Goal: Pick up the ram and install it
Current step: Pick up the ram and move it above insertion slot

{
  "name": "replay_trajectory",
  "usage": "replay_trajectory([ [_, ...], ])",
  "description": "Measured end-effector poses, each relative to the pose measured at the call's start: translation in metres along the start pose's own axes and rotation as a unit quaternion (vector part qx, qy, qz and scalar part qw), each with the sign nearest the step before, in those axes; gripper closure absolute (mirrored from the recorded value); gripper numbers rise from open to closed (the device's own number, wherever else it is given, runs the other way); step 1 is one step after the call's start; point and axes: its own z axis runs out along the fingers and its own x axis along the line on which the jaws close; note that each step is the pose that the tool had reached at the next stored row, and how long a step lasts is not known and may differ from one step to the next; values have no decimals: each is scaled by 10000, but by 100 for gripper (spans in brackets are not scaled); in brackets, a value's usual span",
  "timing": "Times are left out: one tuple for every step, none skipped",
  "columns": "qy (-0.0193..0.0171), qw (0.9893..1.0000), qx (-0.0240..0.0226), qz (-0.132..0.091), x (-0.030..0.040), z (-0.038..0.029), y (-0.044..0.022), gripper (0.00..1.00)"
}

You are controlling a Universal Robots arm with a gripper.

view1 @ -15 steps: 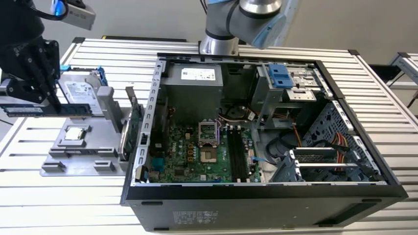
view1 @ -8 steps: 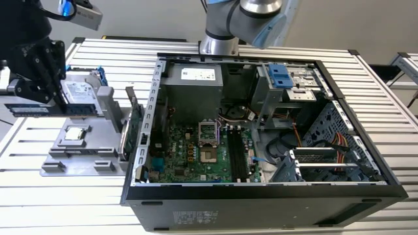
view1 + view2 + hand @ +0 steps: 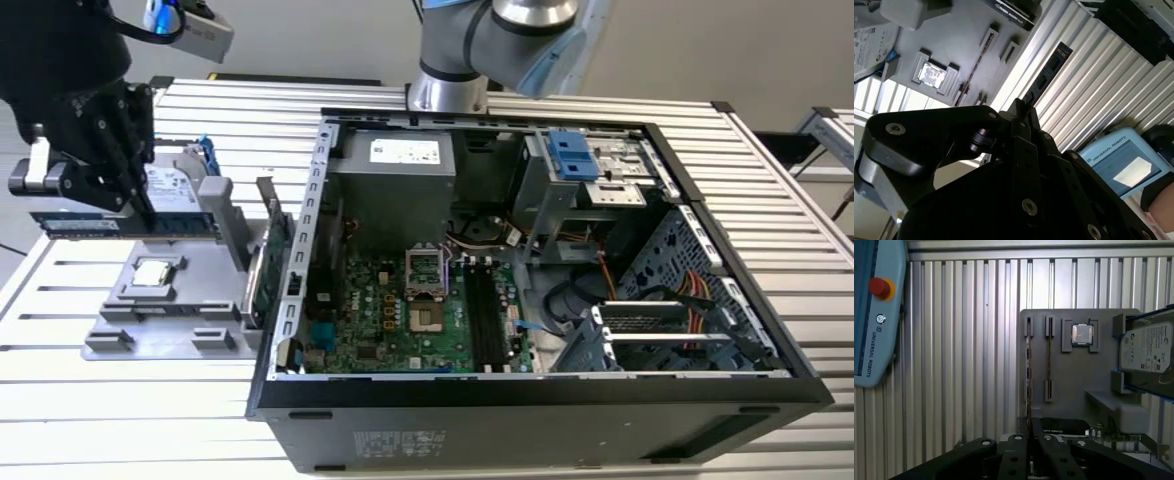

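The ram (image 3: 78, 223) is a thin dark stick held level above the table at the exterior view's left, beside the grey parts holder (image 3: 120, 335). My gripper (image 3: 114, 200) is shut on it. In the second wrist view the ram (image 3: 1049, 72) juts out from between the black fingers (image 3: 1021, 117) over the ribbed table. In the first wrist view the ram (image 3: 1027, 375) shows edge-on, rising from my gripper (image 3: 1029, 437) in front of the holder (image 3: 1069, 385). The open computer case (image 3: 320, 200) lies at the exterior view's right, its motherboard (image 3: 387, 320) and long memory slots (image 3: 483, 320) exposed.
The holder carries a processor (image 3: 154, 272) and a silver hard drive (image 3: 180, 190); a green expansion card (image 3: 274, 262) stands at its edge by the case wall. A pale blue teach pendant (image 3: 876, 315) lies on the ribbed table (image 3: 964, 365). The arm's base (image 3: 447, 90) rises behind the case.
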Motion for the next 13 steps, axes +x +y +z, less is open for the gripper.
replay_trajectory([
  [0, 10000, 0, 0, 0, 0, -14, 100],
  [0, 10000, -1, 0, 0, -1, -27, 100],
  [1, 10000, -2, 0, 0, -2, -41, 100],
  [0, 10000, -2, -1, 0, -2, -55, 100],
  [0, 10000, -2, -1, 0, -1, -67, 100],
  [0, 10000, -2, -1, 0, -2, -82, 100],
  [0, 10000, -2, -1, 0, -2, -95, 100],
  [0, 10000, -2, -1, 0, -2, -109, 100],
  [0, 10000, -3, -1, 0, -3, -122, 100],
  [1, 10000, -3, -2, 0, -3, -136, 100],
  [0, 10000, -3, -2, 0, -3, -149, 100],
  [0, 10000, -4, -2, 0, -3, -163, 100],
  [0, 10000, -4, -2, 0, -3, -174, 100],
])
